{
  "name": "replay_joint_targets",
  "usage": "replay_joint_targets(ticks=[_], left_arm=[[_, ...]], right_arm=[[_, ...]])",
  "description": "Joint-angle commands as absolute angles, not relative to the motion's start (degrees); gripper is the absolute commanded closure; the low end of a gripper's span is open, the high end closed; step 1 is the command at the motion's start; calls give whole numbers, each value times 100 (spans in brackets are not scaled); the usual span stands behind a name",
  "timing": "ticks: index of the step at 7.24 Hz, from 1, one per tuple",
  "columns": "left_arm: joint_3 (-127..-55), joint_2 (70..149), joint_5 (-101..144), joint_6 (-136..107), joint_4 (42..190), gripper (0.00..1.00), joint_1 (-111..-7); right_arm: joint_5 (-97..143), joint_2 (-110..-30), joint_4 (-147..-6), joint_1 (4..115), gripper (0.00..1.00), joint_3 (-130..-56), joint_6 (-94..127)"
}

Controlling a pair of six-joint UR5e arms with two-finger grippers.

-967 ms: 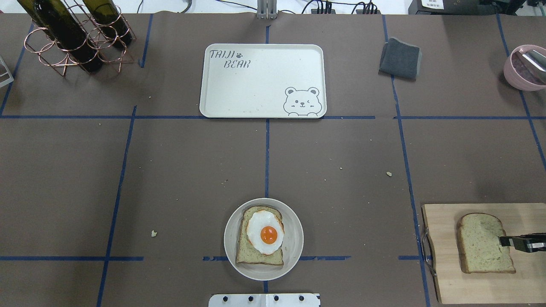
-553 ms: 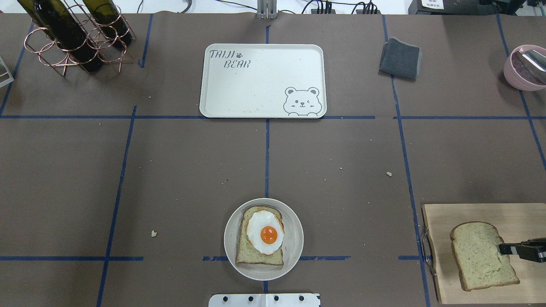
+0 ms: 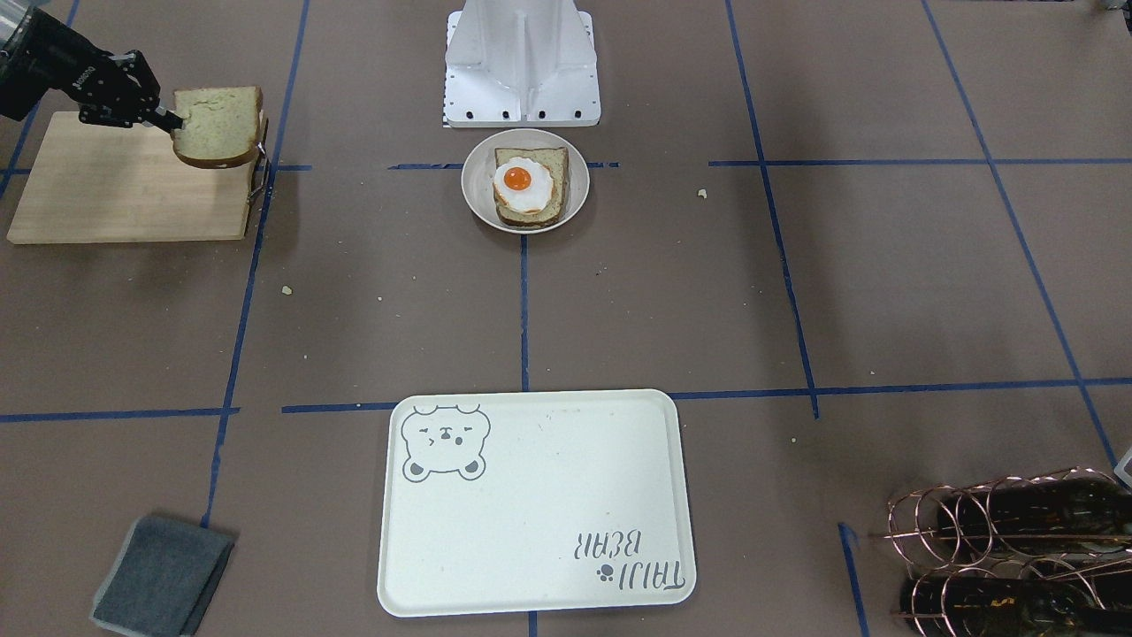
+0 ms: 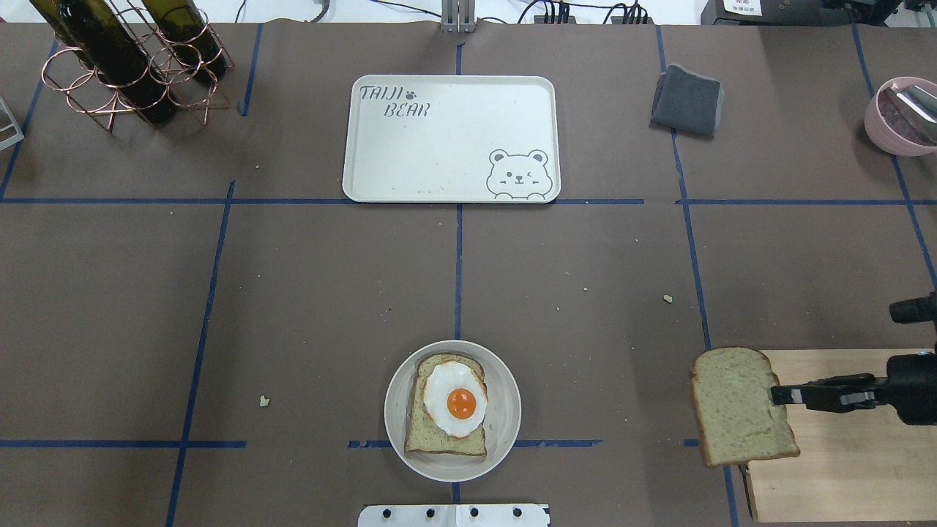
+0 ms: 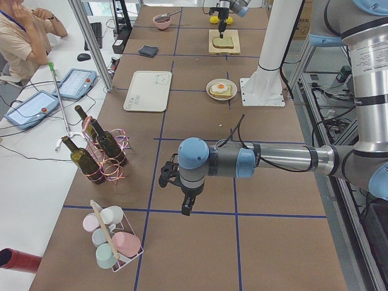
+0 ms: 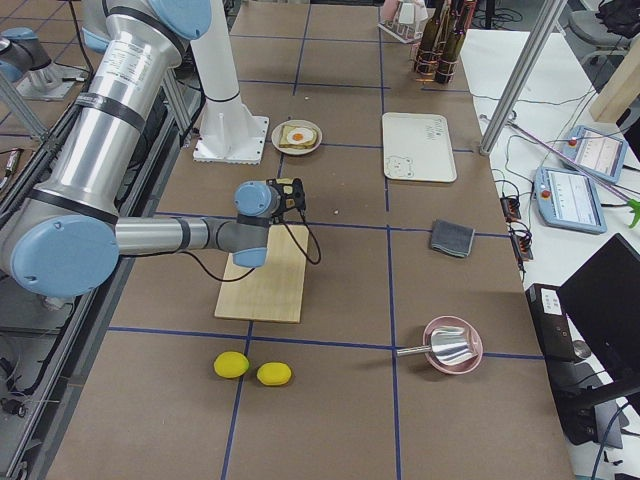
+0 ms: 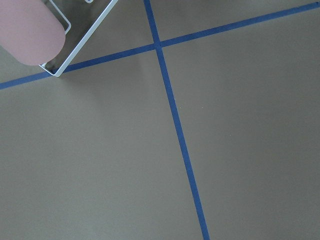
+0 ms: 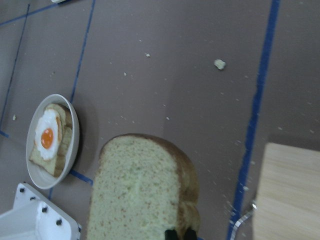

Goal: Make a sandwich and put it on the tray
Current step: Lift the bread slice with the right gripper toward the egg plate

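My right gripper [image 4: 776, 396] is shut on the edge of a pale, brown-crusted bread slice [image 4: 739, 406] and holds it in the air over the left end of the wooden cutting board [image 4: 842, 454]. The slice also shows in the right wrist view [image 8: 140, 195]. A second bread slice with a fried egg [image 4: 455, 399] on top lies in the round off-white bowl [image 4: 505, 417] at the near centre. The cream tray [image 4: 450, 139] with the bear drawing lies beyond it. My left gripper [image 5: 187, 209] hangs over bare table far to the left; it is open.
A grey folded cloth [image 4: 687, 100] lies right of the tray. A copper rack with wine bottles [image 4: 124, 58] stands at the far left. A pink bowl [image 4: 897, 117] sits at the far right. Two lemons [image 6: 250, 368] lie beyond the board. A cup rack [image 5: 112, 242] stands near the left arm.
My right gripper has lifted the bread slice off the cutting board and carried it left, so it now hangs past the board's left edge, nearer the bowl.
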State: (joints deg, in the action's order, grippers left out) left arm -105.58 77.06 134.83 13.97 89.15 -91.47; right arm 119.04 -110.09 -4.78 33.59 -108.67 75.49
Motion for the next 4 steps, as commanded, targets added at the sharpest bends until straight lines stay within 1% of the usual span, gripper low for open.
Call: replay_joint_targets(ticks=[1,3,4], left_arm=[[-10547,7673,13482,1397,8912,0,-9149],[-10573,7620,13491,1397,8912,0,-9158],[-10573,7620,13491,1397,8912,0,-9158]], right_arm=[[11769,-9691,-1262,3235,100,-10907,8032],[11009,-8557,-2490,2710,100,-10907,8077],[10534,-8169,-2879,2342,100,-10890,8373]])
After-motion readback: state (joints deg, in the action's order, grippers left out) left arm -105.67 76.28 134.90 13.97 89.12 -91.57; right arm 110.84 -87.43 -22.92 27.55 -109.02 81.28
